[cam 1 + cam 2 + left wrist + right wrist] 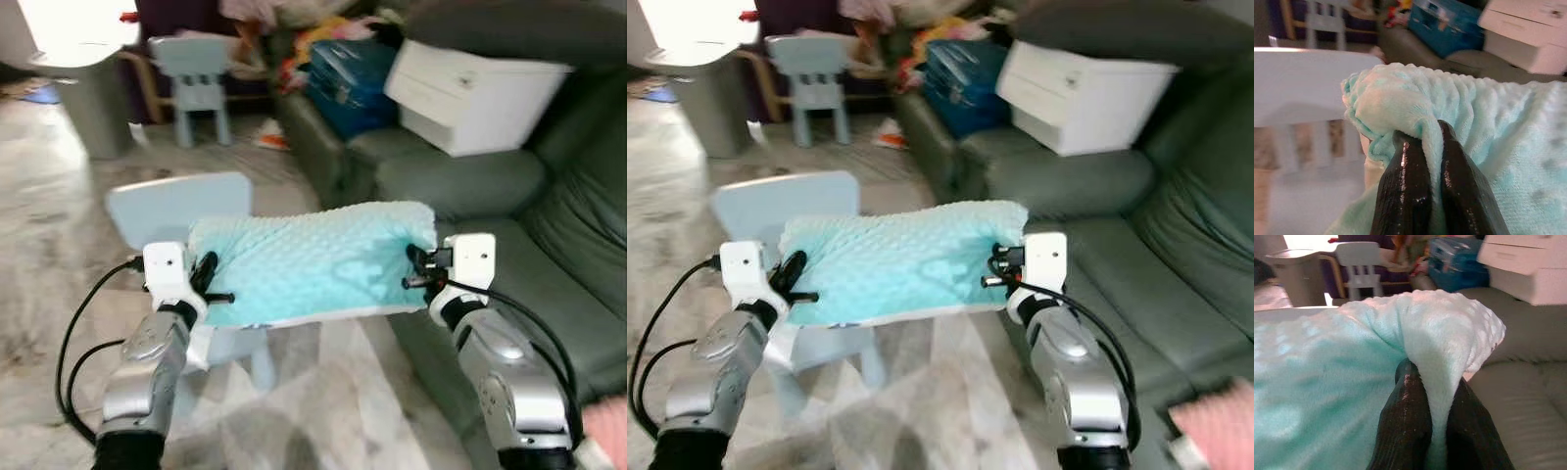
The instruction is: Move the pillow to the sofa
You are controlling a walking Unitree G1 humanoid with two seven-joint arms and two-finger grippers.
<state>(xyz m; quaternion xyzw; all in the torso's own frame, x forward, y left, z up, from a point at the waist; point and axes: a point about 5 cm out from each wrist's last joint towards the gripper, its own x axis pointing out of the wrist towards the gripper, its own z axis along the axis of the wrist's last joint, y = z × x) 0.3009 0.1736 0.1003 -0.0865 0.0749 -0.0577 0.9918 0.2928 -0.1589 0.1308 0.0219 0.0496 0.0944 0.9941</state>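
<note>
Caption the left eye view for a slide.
Both grippers, left and right, pinch the ends of the mint pillow above a small chair, beside the sofa.

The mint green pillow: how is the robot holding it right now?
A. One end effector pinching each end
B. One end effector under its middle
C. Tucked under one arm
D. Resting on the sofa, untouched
A: the left end effector and the right end effector each pinch a fold at opposite ends of the pillow, holding it above the small chair.

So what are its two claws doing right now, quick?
Left gripper: closed, pinching one end of the mint pillow.
Right gripper: closed, pinching the pillow's other end, beside the sofa.
</note>
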